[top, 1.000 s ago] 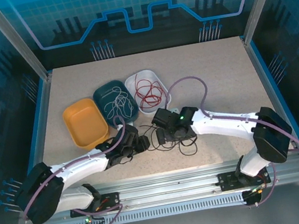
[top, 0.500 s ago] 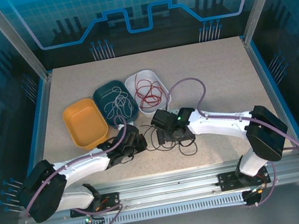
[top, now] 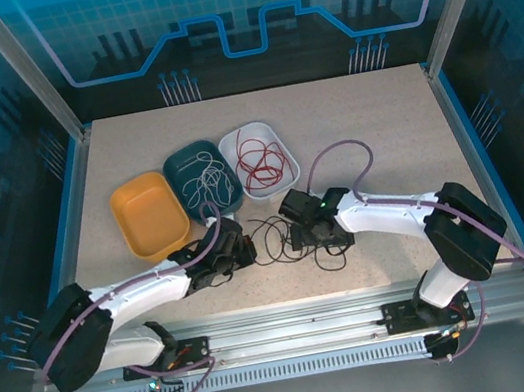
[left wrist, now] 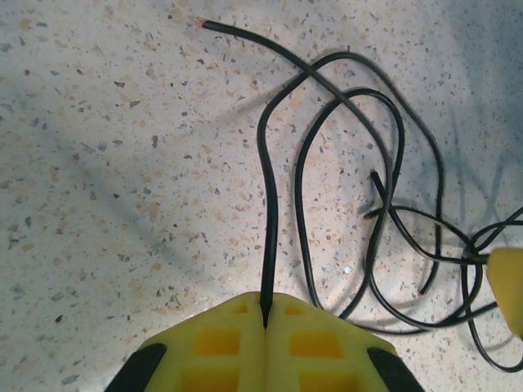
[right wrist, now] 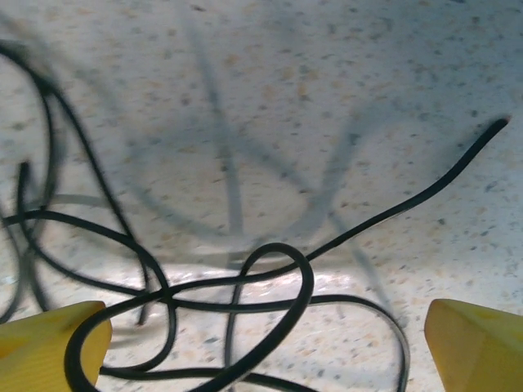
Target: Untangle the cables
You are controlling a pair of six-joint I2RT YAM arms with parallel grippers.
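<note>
A tangle of black cable [top: 274,237] lies on the speckled table between my two grippers. My left gripper [top: 246,251] is shut on the black cable; in the left wrist view a strand [left wrist: 265,204] runs straight into the closed yellow fingertips [left wrist: 237,327]. My right gripper [top: 313,244] hovers low over the right side of the tangle, open. In the right wrist view its yellow fingers [right wrist: 478,347] stand wide apart with crossed loops of black cable [right wrist: 278,269] lying between them. A red cable [top: 261,163] lies coiled in one tray and a white cable [top: 207,180] in another.
Three trays stand in a row at the back left: an orange tray [top: 150,221] with nothing in it, a dark teal tray [top: 175,165] with the white cable, and a white tray [top: 277,137] with the red cable. Bare tabletop [top: 393,132] lies to the right.
My left gripper has closed on a strand of the black cable. My right gripper has shifted a little to the right over the tangle and stays open.
</note>
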